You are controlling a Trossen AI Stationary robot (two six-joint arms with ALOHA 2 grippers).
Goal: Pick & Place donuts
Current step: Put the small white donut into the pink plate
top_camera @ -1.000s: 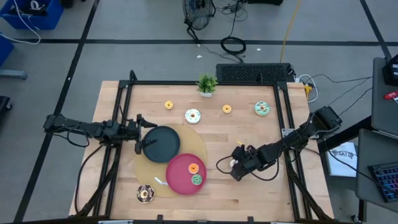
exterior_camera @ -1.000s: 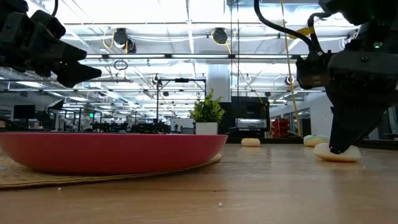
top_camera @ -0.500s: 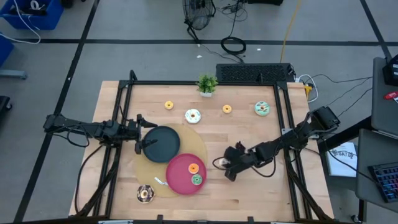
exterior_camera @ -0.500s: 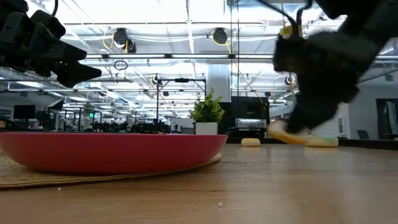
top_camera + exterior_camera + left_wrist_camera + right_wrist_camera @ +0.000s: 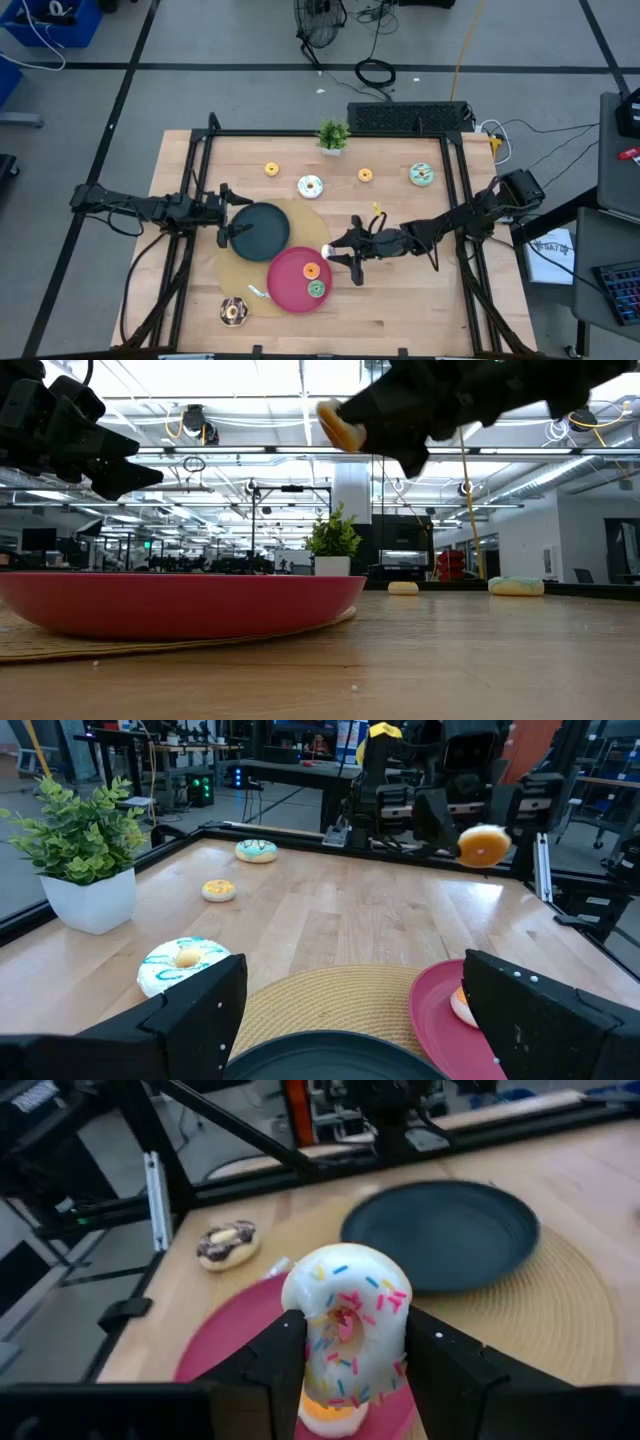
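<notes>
My right arm reaches in low from the table's right edge toward the pink plate [image 5: 285, 285], stretched nearly flat with the wrist leading. Its right gripper [image 5: 331, 252] sits just off the plate's rim on the side facing that arm, raised above it, fingers clamped on either side of a sprinkled donut [image 5: 345, 1330]. In the low view the gripper hangs well above the plate.

My left arm comes in from the table's left edge, also laid out long and low, on the far side of the pink plate. The left gripper [image 5: 226, 213] is parked there with its fingers spread wide apart, holding nothing.
</notes>
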